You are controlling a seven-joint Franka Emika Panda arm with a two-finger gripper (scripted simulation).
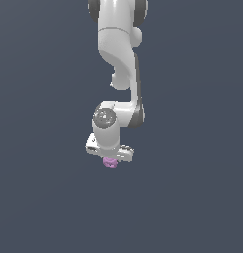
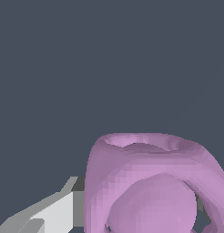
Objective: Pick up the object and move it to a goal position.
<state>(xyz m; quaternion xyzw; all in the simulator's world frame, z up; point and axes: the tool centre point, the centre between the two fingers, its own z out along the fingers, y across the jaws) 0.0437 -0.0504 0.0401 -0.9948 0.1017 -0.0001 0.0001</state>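
Flat, even light filled both renders against a dim slate backdrop; no cast shadows or glare showed; edges looked blocky and pixelated, worst in the wrist view.

A flat, uniform slate-blue backdrop [image 1: 39, 148] fills both views edge to edge. No seam separates floor from wall. The light is even and soft, casting no distinct shadows on that surface

Arm [image 1: 118, 54]: glossy white rounded casings, dark grey-black bands at joints — one round grey cap on the wrist housing. Gripper [image 1: 111, 157] body white, boxy. Fingers [image 2: 54, 211] pale grey-white with darker inner pad, possibly rubber — view partial.
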